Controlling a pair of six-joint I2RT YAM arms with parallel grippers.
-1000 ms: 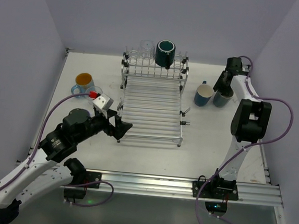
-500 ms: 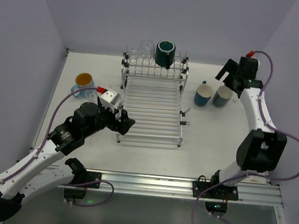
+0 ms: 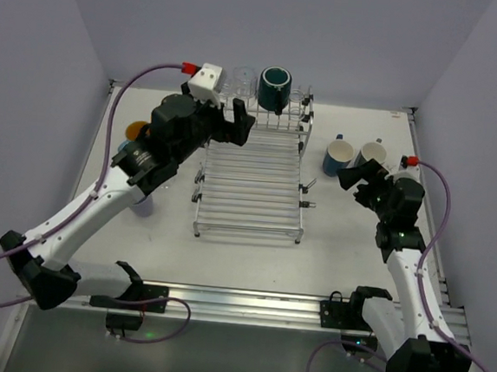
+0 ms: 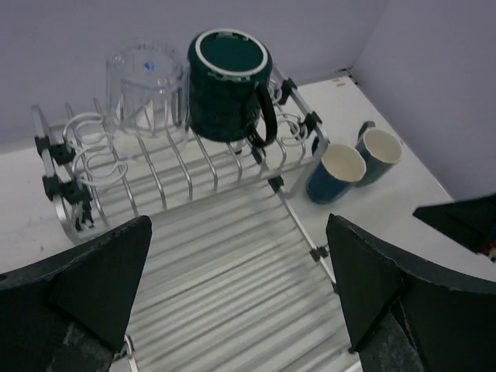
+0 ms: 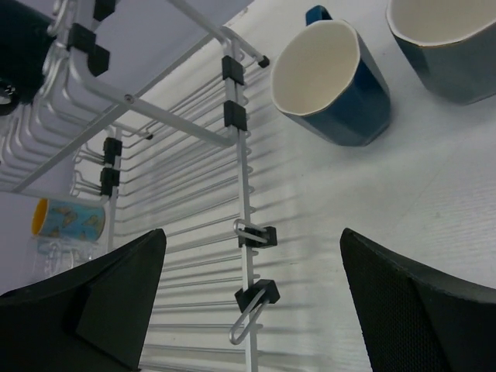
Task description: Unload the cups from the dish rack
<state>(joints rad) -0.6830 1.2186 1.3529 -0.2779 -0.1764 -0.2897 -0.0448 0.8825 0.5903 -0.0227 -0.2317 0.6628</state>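
Note:
The silver wire dish rack (image 3: 252, 195) stands mid-table. On its raised rear tier a teal mug (image 3: 274, 87) and a clear glass tumbler (image 3: 242, 77) sit upside down. My left gripper (image 3: 239, 122) hovers open over the slatted tray, just in front of that tier, with nothing between its fingers. In the left wrist view the teal mug (image 4: 229, 85) and the tumbler (image 4: 147, 85) lie ahead of the left gripper (image 4: 240, 287). A dark blue mug (image 3: 338, 156) and a second blue mug (image 3: 371, 153) stand upright right of the rack. My right gripper (image 3: 354, 178) is open near them, holding nothing.
A light blue mug with an orange inside (image 3: 137, 133) stands left of the rack, partly behind the left arm. The right wrist view shows the dark blue mug (image 5: 329, 81), the rack's side rail (image 5: 240, 155) with black clips, and my right gripper (image 5: 252, 302) above the table.
The left arm swung from the rack's front left corner up to its rear tier. The right gripper opened, let go of the mug beside the dark blue one and drew back toward me.

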